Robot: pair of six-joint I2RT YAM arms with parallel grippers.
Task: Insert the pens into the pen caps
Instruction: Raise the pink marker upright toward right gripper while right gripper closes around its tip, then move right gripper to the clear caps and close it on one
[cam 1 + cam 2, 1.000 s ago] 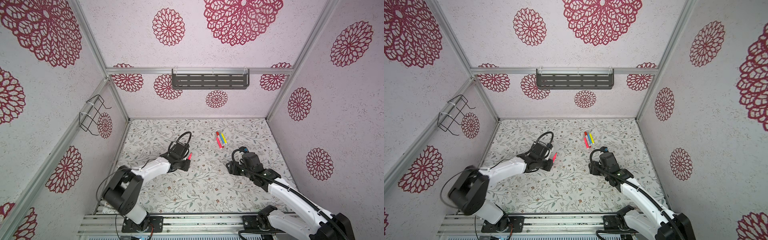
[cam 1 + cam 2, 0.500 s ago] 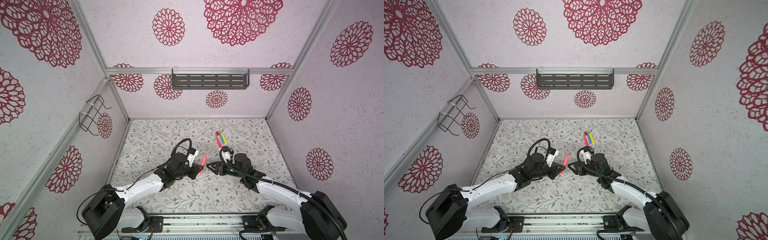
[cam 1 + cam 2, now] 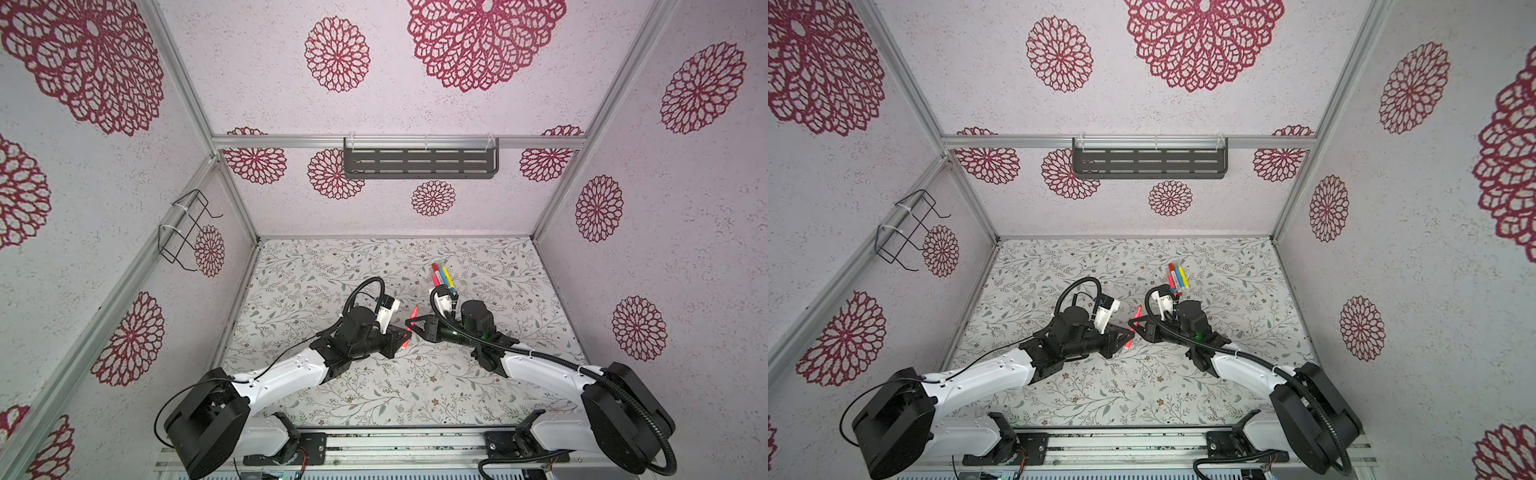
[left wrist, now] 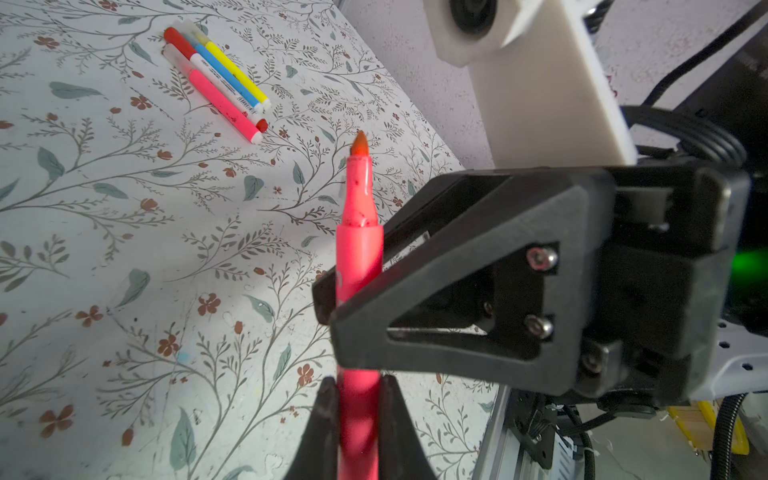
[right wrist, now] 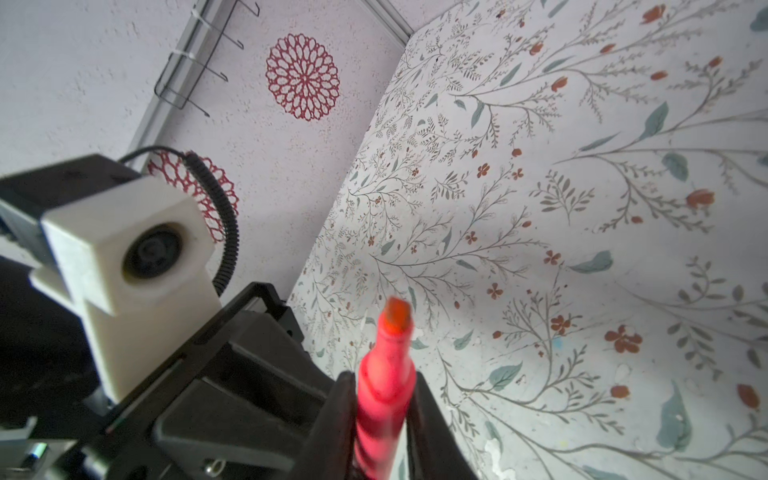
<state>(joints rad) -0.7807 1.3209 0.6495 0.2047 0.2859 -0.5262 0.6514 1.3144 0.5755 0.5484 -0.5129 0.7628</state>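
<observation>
Clamping one slim pinkish-red pen (image 4: 359, 253), its orange felt tip uncapped, the left gripper (image 4: 358, 388) pinches its barrel tight while the right gripper is still closing around it.

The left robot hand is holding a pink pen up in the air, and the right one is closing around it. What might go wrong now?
1. The left gripper is shut on the pink pen and the right gripper is still closing around it; if the arms pull differently, it may bend or slip out.
2. Its tip is bare, so it might smear a gripper or the table if dropped.
</observation>
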